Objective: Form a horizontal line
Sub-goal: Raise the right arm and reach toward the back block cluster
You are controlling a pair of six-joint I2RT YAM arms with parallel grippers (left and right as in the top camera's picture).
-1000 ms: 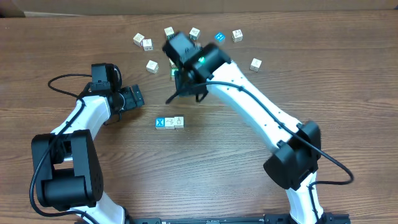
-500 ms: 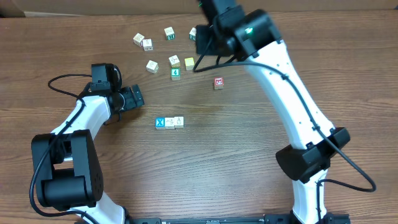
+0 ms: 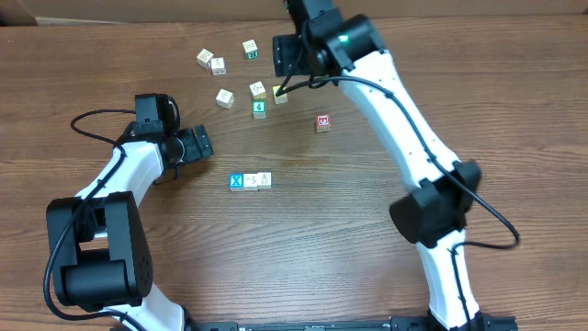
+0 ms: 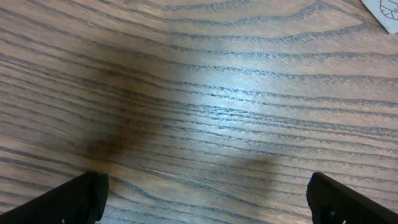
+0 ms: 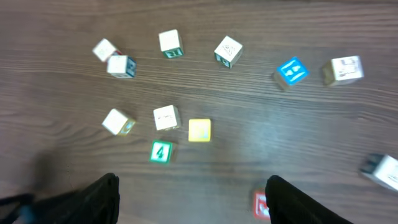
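A short row of three cubes, a blue X cube [image 3: 236, 182] and two white ones [image 3: 258, 180], lies at mid-table. A red cube [image 3: 322, 122] [image 5: 262, 205] lies alone to its upper right. Loose cubes are spread at the back: green 4 [image 3: 260, 108] [image 5: 161, 151], yellow [image 3: 280, 93] [image 5: 199, 130], and several white ones [image 3: 225, 97]. My right gripper [image 5: 193, 202] hangs open high over these, with nothing between its fingers [image 5: 93, 199]. My left gripper [image 3: 197, 145] [image 4: 208, 202] is open low over bare wood, left of the row.
In the right wrist view a blue cube [image 5: 291, 70] and white cubes [image 5: 342, 70] lie to the far right. The right arm [image 3: 395, 101] crosses the table's right half. A black cable [image 3: 92, 119] loops at the left arm. The wall edge runs along the back.
The right arm has risen and swung from mid-table to the back, and its jaws have opened. The red cube, not seen a second ago, now lies in plain sight. The left arm has not moved.
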